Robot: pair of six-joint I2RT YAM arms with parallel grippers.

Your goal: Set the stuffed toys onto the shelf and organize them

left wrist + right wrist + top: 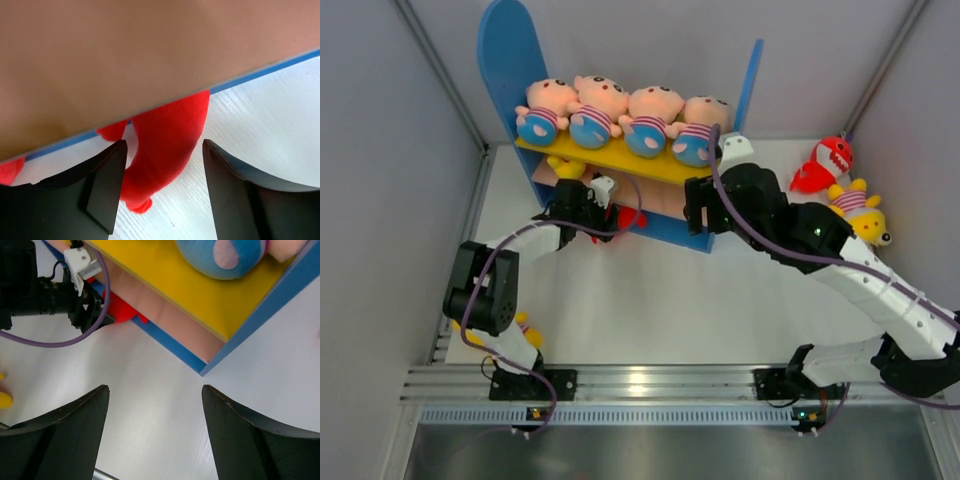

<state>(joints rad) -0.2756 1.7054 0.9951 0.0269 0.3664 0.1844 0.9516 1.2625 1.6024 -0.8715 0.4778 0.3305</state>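
Two grey panel walls (380, 200) flanking a white counter (700, 300), faintly ribbed in the wrist views; aluminium rail (650, 382) along the near edge. Shelf (505, 60) at the back left of the counter, round-topped blue side panel on the left, yellow upper board (620, 162) over pinkish-tan lower board (660, 200). Left claw (164, 150) at the front edge of the lower board, fingers spread, red shark (170, 135) between them, lying on the counter partly under the board; firm contact not confirmed. Right claw (155, 390) spread wide, holding nothing, over bare counter just before the shelf's right front corner. Four baby dolls (603, 105) in a row on the upper board, heads to the rear. Second red shark (825, 165) and yellow animal (860, 210) together on the counter, right of the shelf and apart from it. Further yellow toy (525, 330) beside the left arm base; another yellow piece (565, 167) just under the upper board's left end.
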